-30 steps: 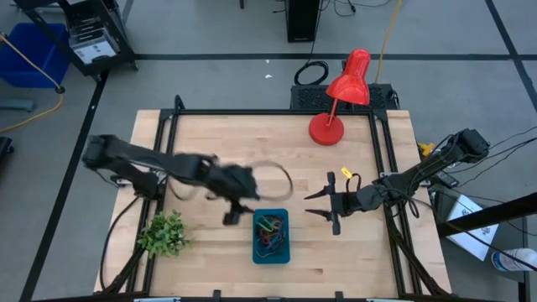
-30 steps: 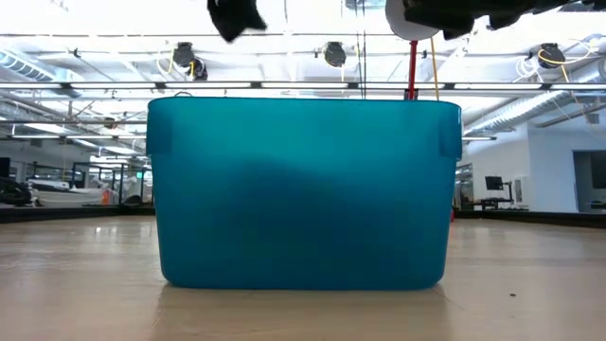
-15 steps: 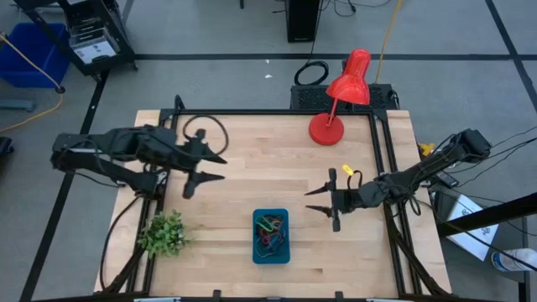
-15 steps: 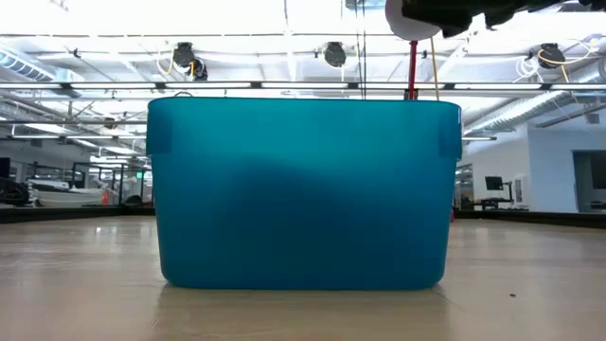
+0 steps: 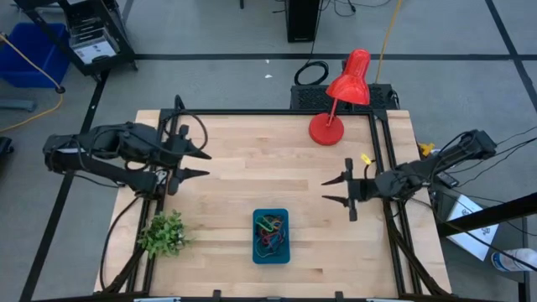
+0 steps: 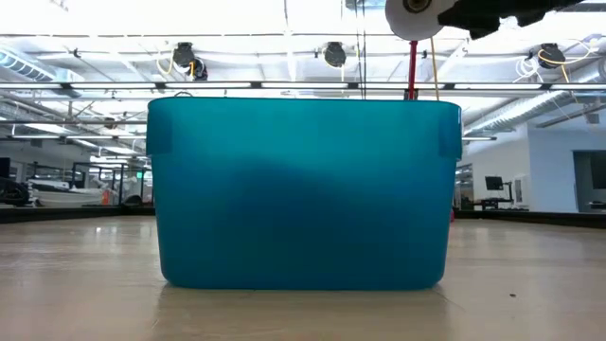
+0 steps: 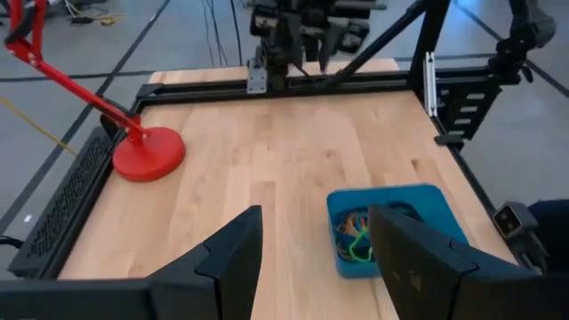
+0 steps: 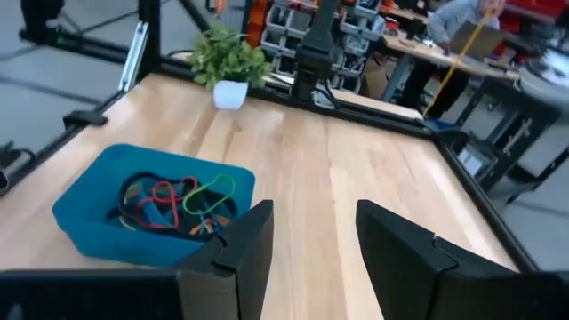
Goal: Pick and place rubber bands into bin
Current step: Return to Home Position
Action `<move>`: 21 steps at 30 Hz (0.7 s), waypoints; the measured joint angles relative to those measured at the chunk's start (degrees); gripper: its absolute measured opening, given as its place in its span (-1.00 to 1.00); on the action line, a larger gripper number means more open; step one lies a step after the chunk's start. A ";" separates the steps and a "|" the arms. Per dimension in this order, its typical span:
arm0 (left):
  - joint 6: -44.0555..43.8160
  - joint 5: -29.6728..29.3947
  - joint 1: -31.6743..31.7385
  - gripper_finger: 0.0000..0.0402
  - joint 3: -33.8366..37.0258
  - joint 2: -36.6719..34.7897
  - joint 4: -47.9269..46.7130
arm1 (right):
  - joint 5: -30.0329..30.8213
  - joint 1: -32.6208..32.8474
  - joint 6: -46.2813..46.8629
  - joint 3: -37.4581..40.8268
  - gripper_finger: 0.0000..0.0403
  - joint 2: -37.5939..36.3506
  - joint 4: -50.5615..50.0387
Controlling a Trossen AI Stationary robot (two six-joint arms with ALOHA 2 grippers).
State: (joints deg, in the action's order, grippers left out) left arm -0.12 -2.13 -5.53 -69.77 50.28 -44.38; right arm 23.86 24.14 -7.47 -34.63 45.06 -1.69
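Note:
The teal bin (image 5: 271, 236) stands near the table's near edge, at the middle, and fills the low view (image 6: 303, 189). Several rubber bands (image 5: 269, 228) in red, green, black and orange lie inside it; they also show in the right wrist view (image 8: 173, 200) and the left wrist view (image 7: 360, 236). My left gripper (image 5: 201, 164) is open and empty over the table's left side, well left of the bin. My right gripper (image 5: 329, 190) is open and empty, right of the bin.
A red desk lamp (image 5: 336, 101) stands at the table's far edge, right of the middle. A small green plant in a white pot (image 5: 164, 233) stands at the near left corner. Bare wood lies between the two grippers.
My left gripper has drawn back from beside the bin toward the table's left and far side and now hangs level over the left part of the table. My right gripper has shifted a little toward the table's right and far side.

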 joint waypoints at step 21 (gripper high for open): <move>-2.84 0.55 3.64 0.05 27.91 -25.12 12.99 | -4.59 -1.66 5.84 16.58 -0.23 -25.47 1.24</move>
State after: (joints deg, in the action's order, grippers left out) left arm -2.96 -1.58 -1.89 -41.86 25.16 -31.39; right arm 19.27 22.48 -1.63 -18.05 19.59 -0.45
